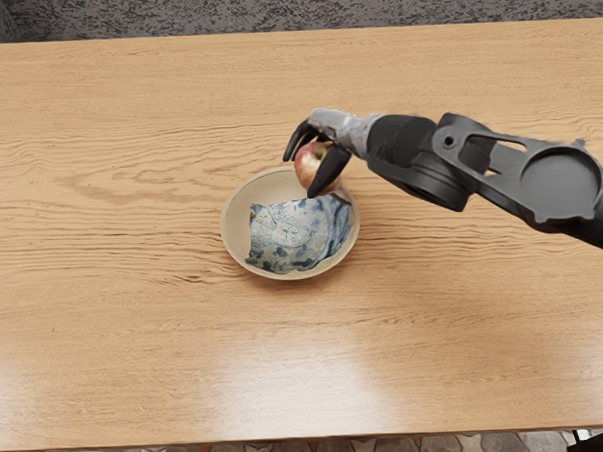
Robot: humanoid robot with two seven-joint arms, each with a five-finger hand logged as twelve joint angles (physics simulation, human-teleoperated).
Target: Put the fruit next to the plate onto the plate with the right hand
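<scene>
Reaching in from the right side of the picture, the robot's dark right arm (499, 172) is stretching across a light wooden table (136, 343) toward its middle, and the right hand (328, 145) at its end is gripping a small reddish-yellow apple (307, 164). The black fingers (300, 138) are curling down around the fruit from above like a cage, with one fingertip pointing down its near side, so most of the apple is staying visible between them. The hand is holding the apple over the far rim of a shallow cream plate (229, 229) whose inside is showing a blue-and-white pattern. The fruit is not lying in the plate's hollow yet; it appears to be hanging just above the edge, though from this slanted view I cannot be sure whether it is touching the rim. The top-down grip seems chosen so the fingers can open and let the apple drop without striking the plate. To my eye the placing is nearly done: the hand needs to be a little nearer the plate's centre before letting go, or the apple may roll off the rim. The left arm is not showing.
</scene>
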